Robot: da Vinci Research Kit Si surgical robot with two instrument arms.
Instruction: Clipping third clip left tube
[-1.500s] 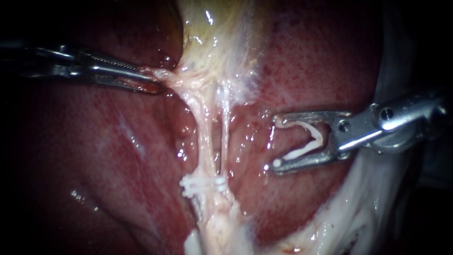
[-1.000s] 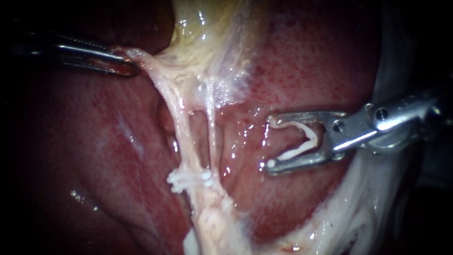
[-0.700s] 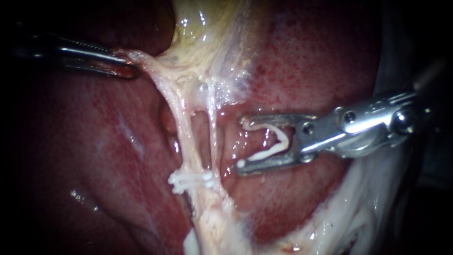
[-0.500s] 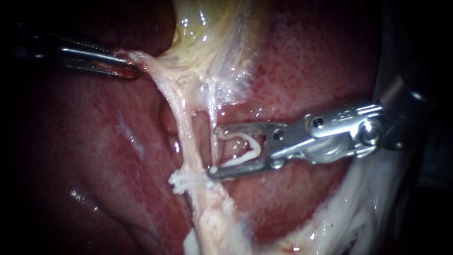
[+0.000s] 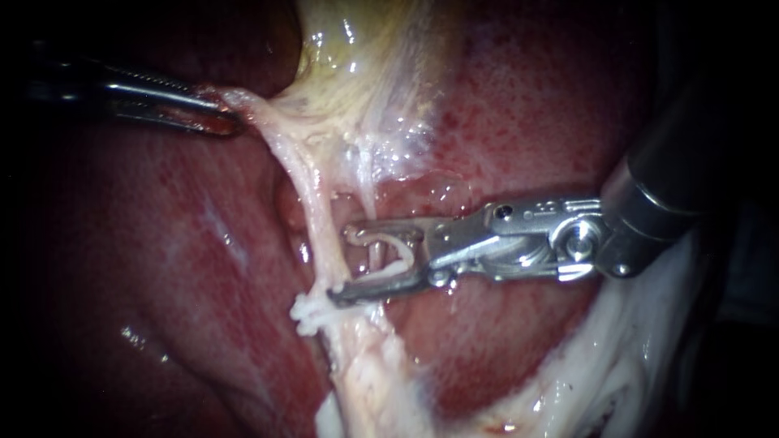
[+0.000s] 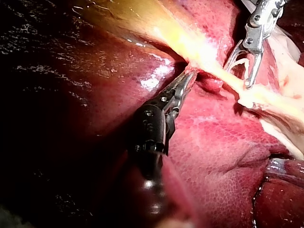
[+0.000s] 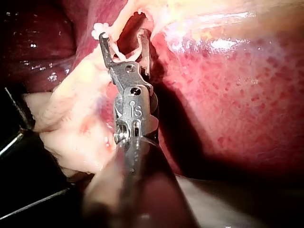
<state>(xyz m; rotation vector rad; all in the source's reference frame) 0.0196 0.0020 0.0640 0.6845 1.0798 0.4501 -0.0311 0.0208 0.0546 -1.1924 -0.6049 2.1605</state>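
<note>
My left instrument (image 5: 217, 118) comes in from the left, its jaws shut on the pale tissue at the gallbladder (image 5: 365, 65) neck, pulling it leftward. The thicker left tube (image 5: 319, 231) runs down to white clips (image 5: 311, 312). My right instrument (image 5: 342, 266) stands open with a white clip (image 5: 398, 253) seated in its jaws. The thin right tube (image 5: 375, 253) crosses between those jaws, and their tips reach the left tube just above the clips. The left wrist view shows my left instrument (image 6: 187, 78) on the tissue; the right wrist view shows the right instrument (image 7: 124, 42) at the tubes.
Red liver (image 5: 527, 105) surrounds the tubes on both sides. Whitish fatty tissue (image 5: 600, 381) lies at the lower right under the right shaft. The tubes join a pale stalk (image 5: 369, 381) below the clips.
My right instrument has advanced leftward with its clip, from clear of the tubes to astride the thin right tube and touching the left one. The left instrument pulled the tissue left, then held.
</note>
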